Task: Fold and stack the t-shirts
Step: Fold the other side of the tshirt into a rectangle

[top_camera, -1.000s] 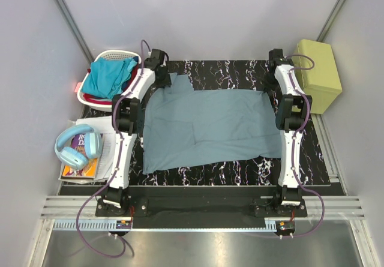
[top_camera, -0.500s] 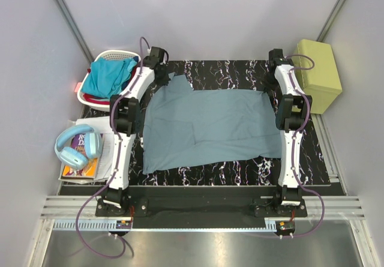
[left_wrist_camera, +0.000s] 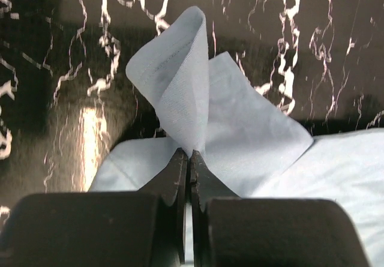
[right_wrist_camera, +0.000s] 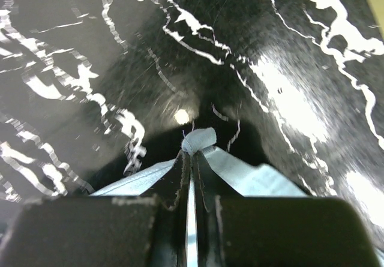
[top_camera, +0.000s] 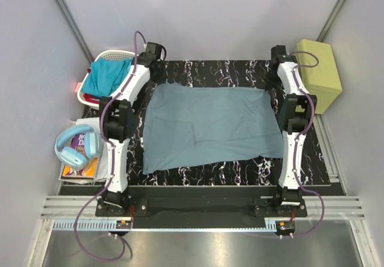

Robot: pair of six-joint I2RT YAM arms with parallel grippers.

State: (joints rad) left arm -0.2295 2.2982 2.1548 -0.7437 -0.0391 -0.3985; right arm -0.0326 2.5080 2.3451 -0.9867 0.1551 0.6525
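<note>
A grey-blue t-shirt (top_camera: 210, 126) lies spread flat on the black marbled mat (top_camera: 228, 72). My left gripper (top_camera: 158, 75) is at the shirt's far left corner and is shut on a raised fold of the cloth (left_wrist_camera: 180, 93), which stands up from between the closed tips of the left gripper (left_wrist_camera: 190, 154). At the far right corner my right gripper (top_camera: 273, 86) is shut on a small bunched nub of the same shirt (right_wrist_camera: 199, 140), with the tips of the right gripper (right_wrist_camera: 192, 155) pressed together. A turquoise t-shirt (top_camera: 108, 78) sits crumpled in the basket.
The white laundry basket (top_camera: 117, 54) stands at the far left, on the mat. A pale olive box (top_camera: 318, 72) is at the far right. Light blue headphones (top_camera: 75, 147) rest on books (top_camera: 81, 170) left of the left arm.
My left gripper has closed on the shirt's far left corner. The sleeve flap that stuck out there is drawn in, and the shirt's far edge now runs straighter between the two grippers.
</note>
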